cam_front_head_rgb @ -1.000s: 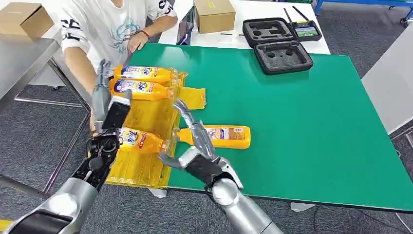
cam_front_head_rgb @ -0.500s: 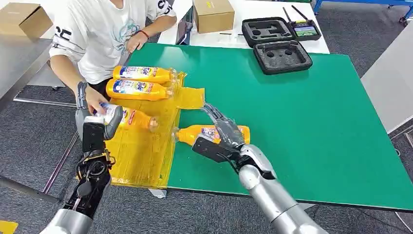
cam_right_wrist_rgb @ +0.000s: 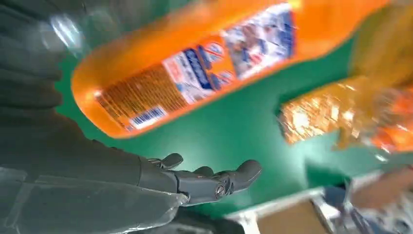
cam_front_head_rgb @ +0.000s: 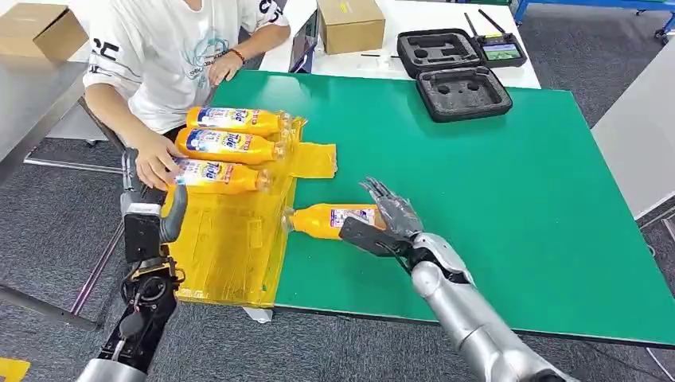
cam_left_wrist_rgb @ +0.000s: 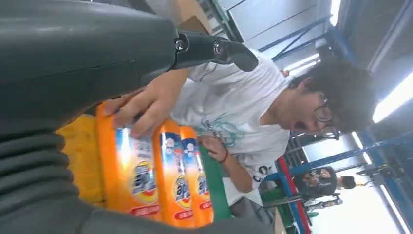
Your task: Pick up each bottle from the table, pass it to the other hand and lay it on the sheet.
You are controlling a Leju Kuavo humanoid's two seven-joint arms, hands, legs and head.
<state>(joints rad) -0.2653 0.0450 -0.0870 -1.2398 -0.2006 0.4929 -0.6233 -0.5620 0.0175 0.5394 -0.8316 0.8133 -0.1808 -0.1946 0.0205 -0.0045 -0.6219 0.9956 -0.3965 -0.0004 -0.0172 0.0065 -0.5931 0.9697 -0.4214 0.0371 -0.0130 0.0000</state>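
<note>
Right hand: I have my right hand point(cam_front_head_rgb: 388, 219) over the base end of the fourth bottle point(cam_front_head_rgb: 330, 220), fingers point(cam_right_wrist_rgb: 214, 181) spread and not wrapped round it; nothing held.
Left hand: my left hand point(cam_front_head_rgb: 147, 213) stands upright off the desk's left edge, just beside the sheet's border, fingers apart and empty.
Fourth bottle: it lies on its side on the green desk point(cam_front_head_rgb: 493, 183), cap just beside the sheet's right edge, body wholly on the green.
Sheet: the yellow sheet point(cam_front_head_rgb: 231, 239) covers the near-left corner and hangs over the front and left edges.
Bottles on sheet: three bottles point(cam_front_head_rgb: 227, 146) lie side by side at the far end; a person's hand point(cam_front_head_rgb: 154, 163) rests on the nearest one.
Open room: bare yellow sheet nearer me than the three; broad bare green to the right of my right arm.
Far edge: a black foam case point(cam_front_head_rgb: 462, 91) sits at the far edge, well apart from the bottles.
</note>
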